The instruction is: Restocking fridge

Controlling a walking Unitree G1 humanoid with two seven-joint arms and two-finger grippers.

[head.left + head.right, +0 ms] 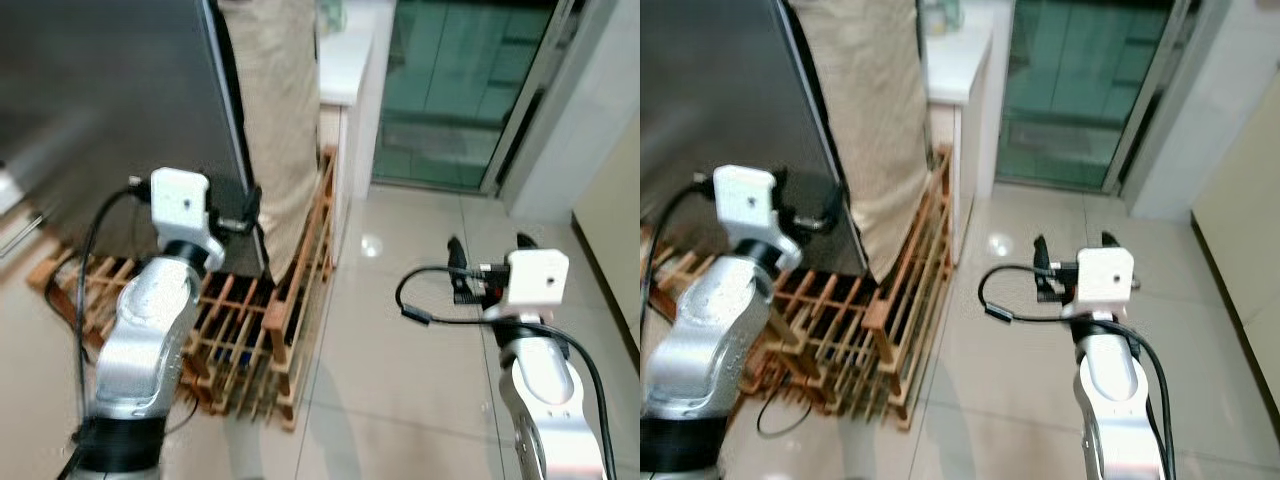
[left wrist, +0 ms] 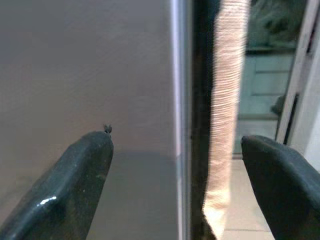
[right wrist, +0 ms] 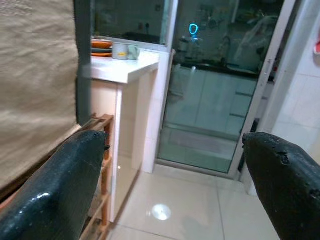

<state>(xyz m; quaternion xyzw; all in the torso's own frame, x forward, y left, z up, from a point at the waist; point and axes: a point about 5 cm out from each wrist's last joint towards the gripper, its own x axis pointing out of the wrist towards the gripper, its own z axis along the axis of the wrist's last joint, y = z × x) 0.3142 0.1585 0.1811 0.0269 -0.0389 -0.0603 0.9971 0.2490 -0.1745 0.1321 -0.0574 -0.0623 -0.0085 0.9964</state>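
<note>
The fridge's grey steel door point(image 1: 110, 110) fills the upper left. My left gripper point(image 1: 247, 212) is raised to the door's right edge. In the left wrist view it stands open point(image 2: 175, 190), one finger point(image 2: 75, 190) in front of the door face point(image 2: 85, 70) and the other beyond the dark edge gap. My right gripper point(image 1: 490, 250) hangs over the tiled floor to the right, open and holding nothing. Its fingers point(image 3: 55, 195) point toward the glass door.
A wooden slatted rack point(image 1: 290, 330) lies on the floor below the fridge door. A beige cloth point(image 1: 275, 120) hangs beside the door edge. Behind it is a white counter point(image 3: 125, 67) with dishes point(image 3: 102, 46). A glass sliding door point(image 1: 460, 90) stands beyond open tiled floor point(image 1: 400, 380).
</note>
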